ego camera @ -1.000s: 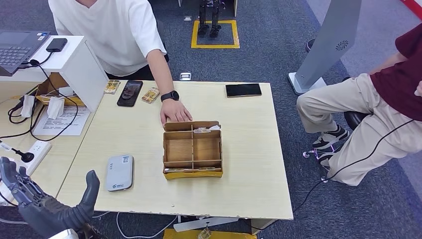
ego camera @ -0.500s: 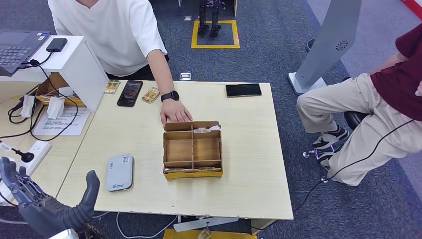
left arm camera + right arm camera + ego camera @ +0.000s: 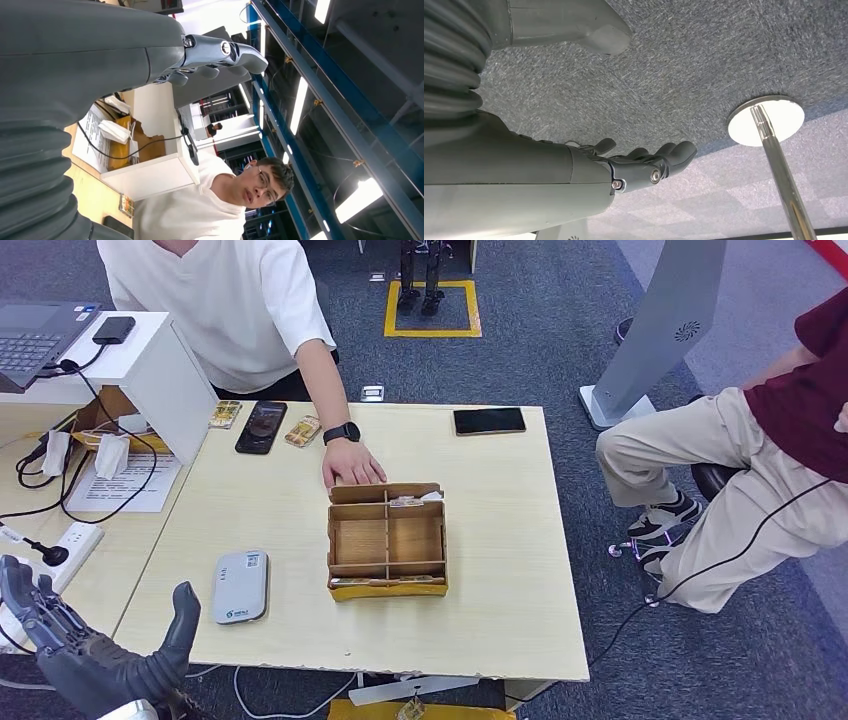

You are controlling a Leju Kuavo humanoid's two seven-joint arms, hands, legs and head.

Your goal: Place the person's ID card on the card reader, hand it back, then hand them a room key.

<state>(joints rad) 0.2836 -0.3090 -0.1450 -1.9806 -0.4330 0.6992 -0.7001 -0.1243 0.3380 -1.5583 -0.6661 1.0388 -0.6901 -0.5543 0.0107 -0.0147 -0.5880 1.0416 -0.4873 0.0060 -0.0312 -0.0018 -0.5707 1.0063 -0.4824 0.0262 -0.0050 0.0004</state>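
The grey card reader (image 3: pixel 240 586) lies flat near the table's front left. A wooden compartment box (image 3: pixel 387 540) stands at the table's middle, with cards tucked along its back and front slots. A person in a white shirt rests a hand (image 3: pixel 351 464) on the table just behind the box. My left hand (image 3: pixel 95 645) is raised at the lower left, below the table's front corner, fingers spread and empty; the left wrist view shows its fingers (image 3: pixel 220 52) apart. My right hand (image 3: pixel 644 162) hangs over grey carpet, fingers slightly curled, holding nothing.
Two phones (image 3: pixel 261 426) (image 3: pixel 489 421) and small packets lie along the table's (image 3: pixel 500 570) far edge. A white stand with a laptop (image 3: pixel 35 335), cables and a power strip (image 3: pixel 70 545) sit at left. A seated person (image 3: pixel 760 460) is at right. A metal post base (image 3: pixel 765 120) stands on the carpet.
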